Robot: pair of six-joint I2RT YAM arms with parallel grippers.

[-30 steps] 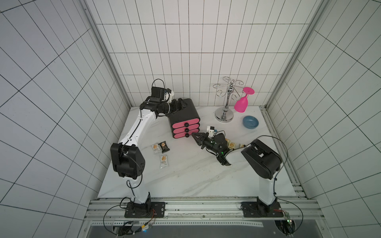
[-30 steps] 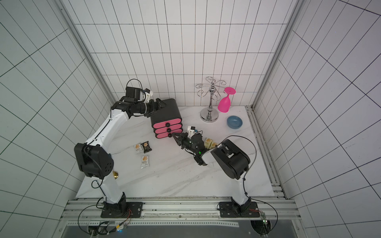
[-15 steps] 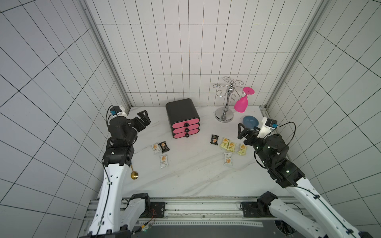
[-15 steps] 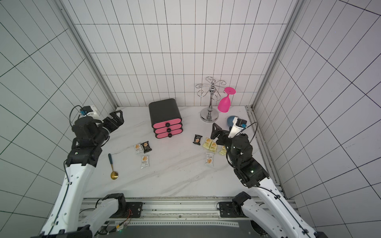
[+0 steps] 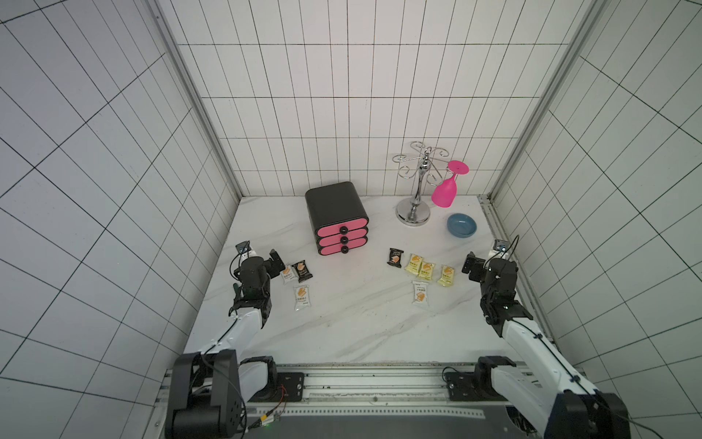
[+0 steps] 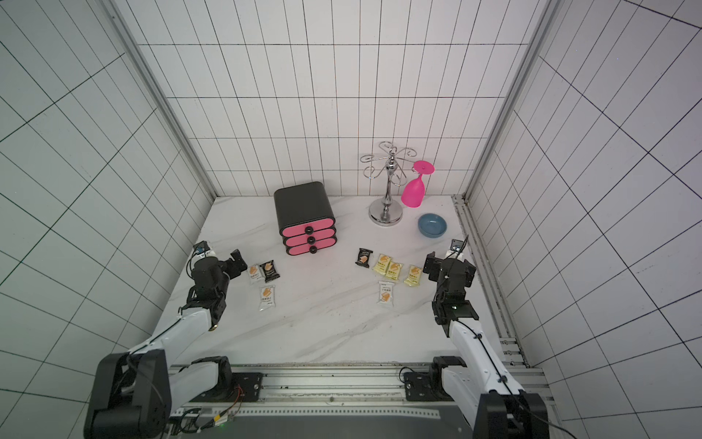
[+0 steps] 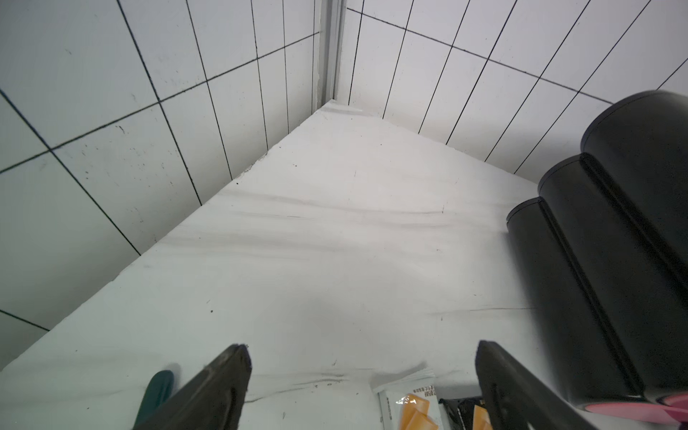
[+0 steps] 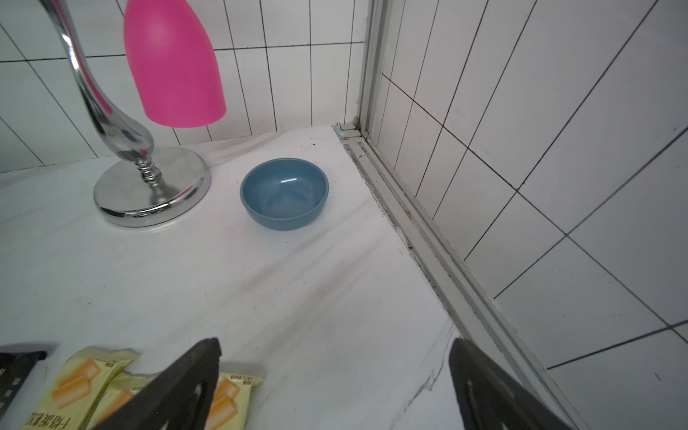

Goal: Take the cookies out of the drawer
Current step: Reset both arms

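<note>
The black drawer unit stands at the back of the table with all three pink drawers shut. The cookies lie on the table in both top views. Three packets lie front left of the unit, and several yellow, white and black packets lie front right. My left gripper is open and empty beside the left packets. My right gripper is open and empty, just right of the yellow packets.
A chrome glass rack with a pink glass hanging from it stands at the back right. A blue bowl sits beside it. A teal spoon handle lies by my left fingers. Tiled walls close in on three sides.
A second ago both arms reached to the drawer unit, the left on its top and the right at its front. Both have drawn back to the table's sides, and the right gripper has opened.
</note>
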